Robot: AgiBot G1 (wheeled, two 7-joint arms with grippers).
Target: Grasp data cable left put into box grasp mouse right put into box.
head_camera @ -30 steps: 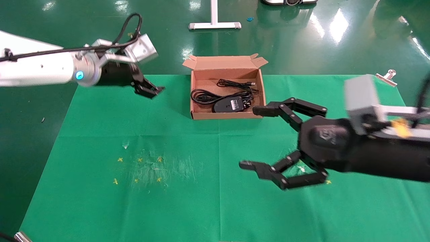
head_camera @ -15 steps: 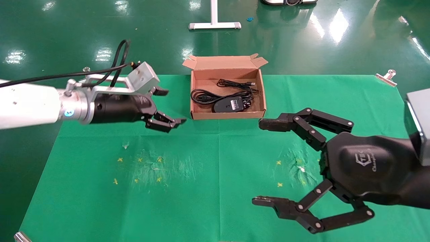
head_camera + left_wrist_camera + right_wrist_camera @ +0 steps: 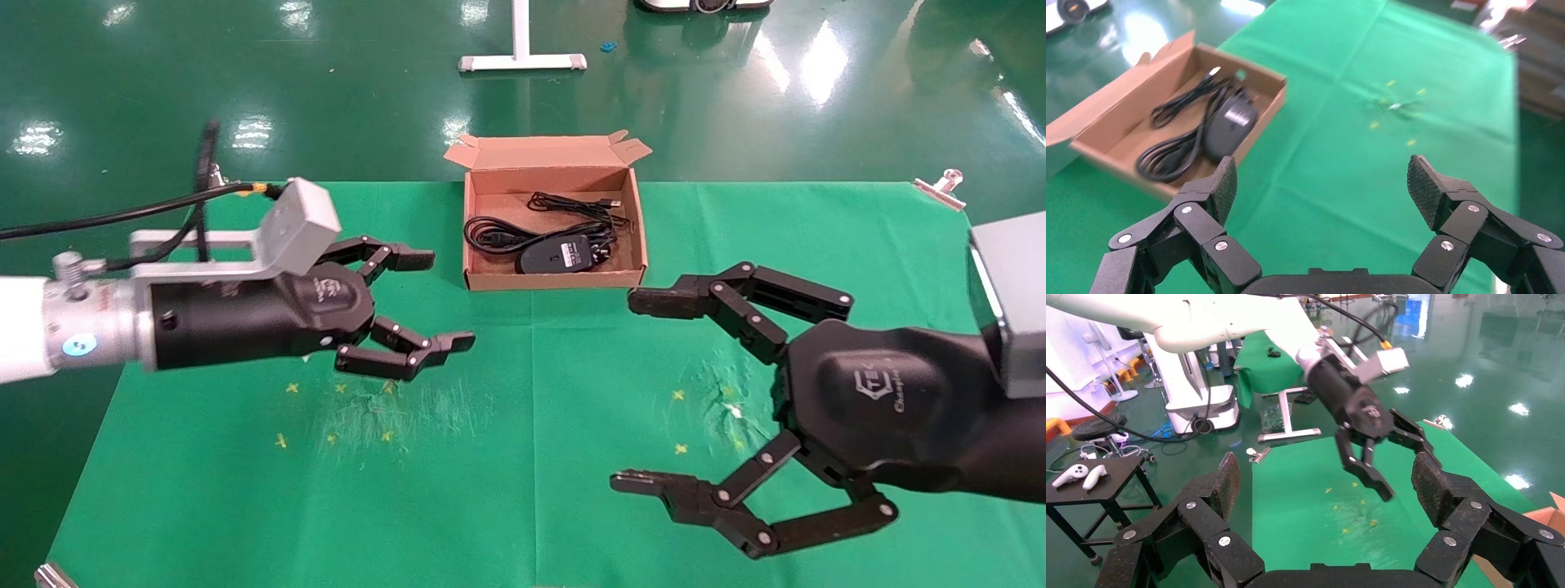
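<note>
The brown cardboard box stands open at the far middle of the green table. The thick black data cable lies coiled in its left part. The black mouse with a pale label lies beside it, its thin cord bundled behind. The left wrist view shows the box, the cable and the mouse too. My left gripper is open and empty above the table, left of the box. My right gripper is open and empty, near and right of the box.
A green cloth covers the table, with yellow cross marks and scuffs at left and right. A metal clamp grips the far right edge. A white stand base stands on the floor behind.
My left gripper has swung up and toward the near side, from the far left edge to left of the box, staying open. My right gripper has drawn back toward me, staying open.
</note>
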